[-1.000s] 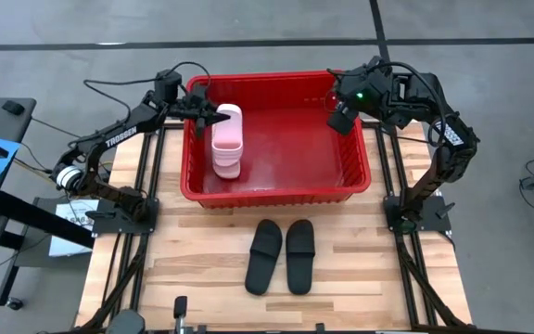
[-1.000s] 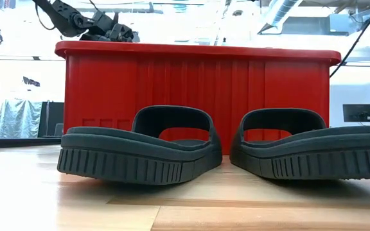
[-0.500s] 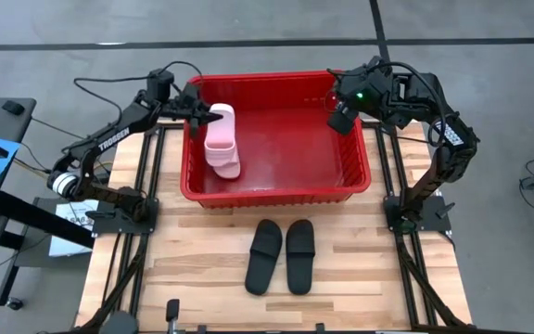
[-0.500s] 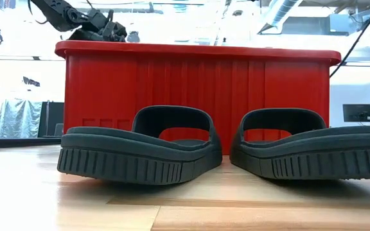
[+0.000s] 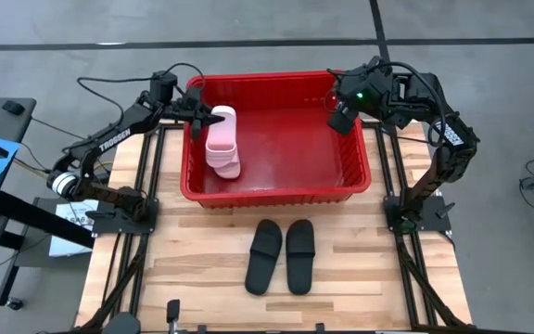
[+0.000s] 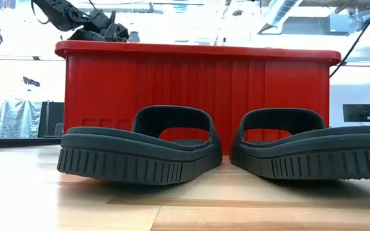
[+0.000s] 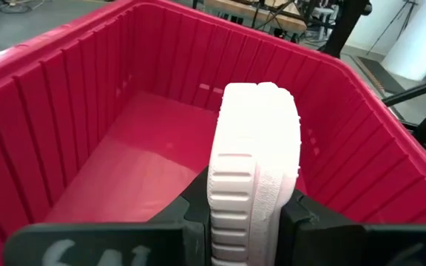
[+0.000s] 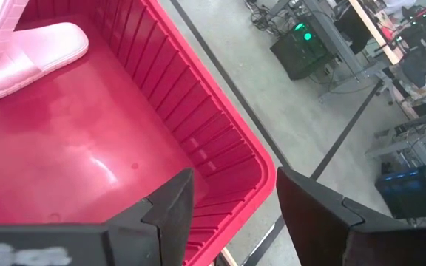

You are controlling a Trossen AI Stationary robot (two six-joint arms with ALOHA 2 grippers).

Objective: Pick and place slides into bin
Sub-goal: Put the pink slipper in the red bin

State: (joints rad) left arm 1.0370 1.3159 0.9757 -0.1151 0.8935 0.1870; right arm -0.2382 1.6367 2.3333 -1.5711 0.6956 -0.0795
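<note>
the pink slide (image 5: pixel 223 133) is inside the red bin (image 5: pixel 355 190), at its left end, tilted with the sole turned toward the left gripper (image 5: pixel 213 118). the left gripper is pinching this slide: in the left wrist view the pale ribbed sole edge (image 7: pixel 251 192) sits clamped between the two dark fingers (image 7: pixel 196 210), which touch it on both sides. a second pink slide (image 5: pixel 226 163) lies just beside it on the bin floor. the right gripper (image 5: pixel 339 119) hangs over the bin's right end with its fingers spread and nothing between them; in the right wrist view the bin corner (image 8: pixel 261 166) shows through the gap. two black slides (image 5: pixel 282 255) lie side by side on the wooden table (image 5: pixel 202 269), near the bin's front wall and well apart from both grippers.
</note>
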